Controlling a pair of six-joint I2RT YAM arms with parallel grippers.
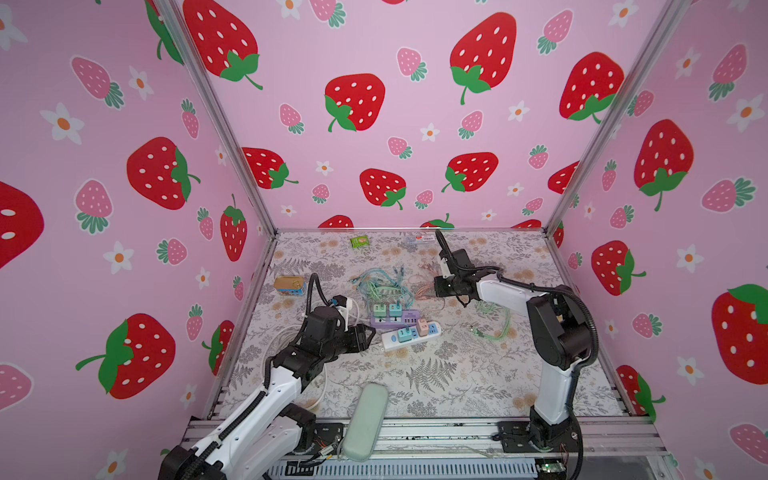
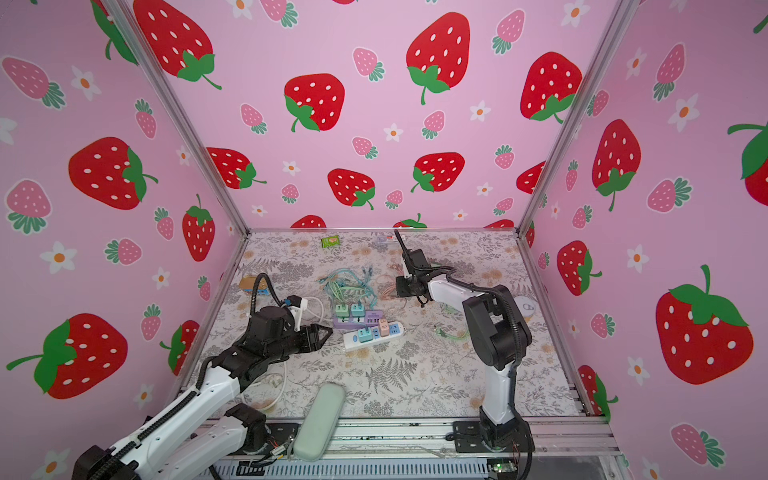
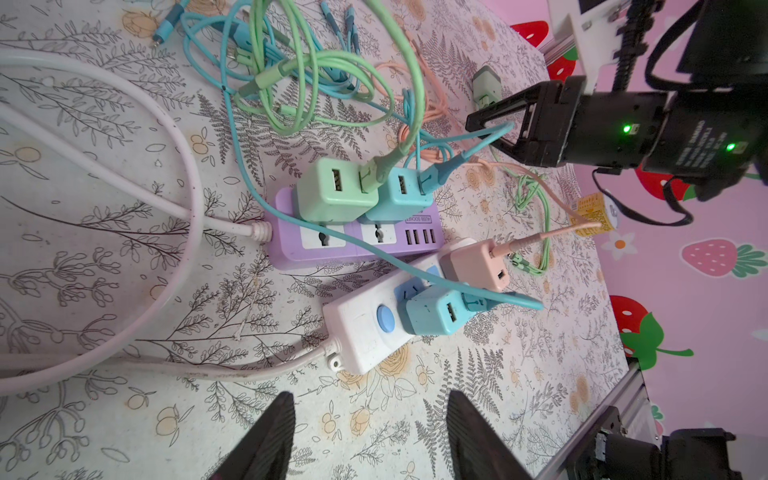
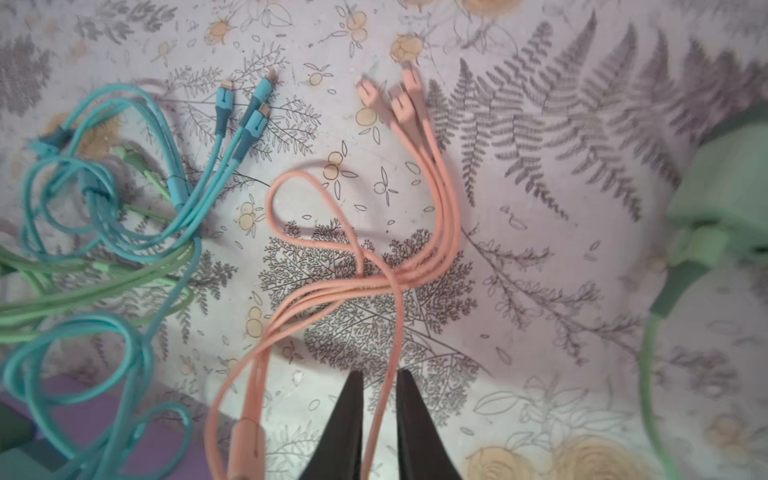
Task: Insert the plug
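Observation:
A pink cable (image 4: pixel 332 266) lies looped on the flowered table, and one strand runs between the fingers of my right gripper (image 4: pixel 379 374). Those jaws stand slightly apart, wider than the strand, so the gripper is open. In the left wrist view the cable's plug (image 3: pixel 498 250) sits in a pink adapter (image 3: pixel 473 264) on the white power strip (image 3: pixel 357 328). The purple power strip (image 3: pixel 286 245) beside it carries a green and a blue adapter. My left gripper (image 3: pixel 370 399) hovers open and empty just short of the white strip. Both grippers show in a top view: left (image 1: pixel 372 332), right (image 1: pixel 436 286).
Blue and green cables (image 1: pixel 382 282) lie tangled behind the strips. A loose green adapter (image 4: pixel 723 208) sits by the right arm. White power cords (image 3: pixel 124 199) loop at the left. A tin (image 1: pixel 289 286), a green packet (image 1: pixel 360 241) and a green case (image 1: pixel 365 419) lie around.

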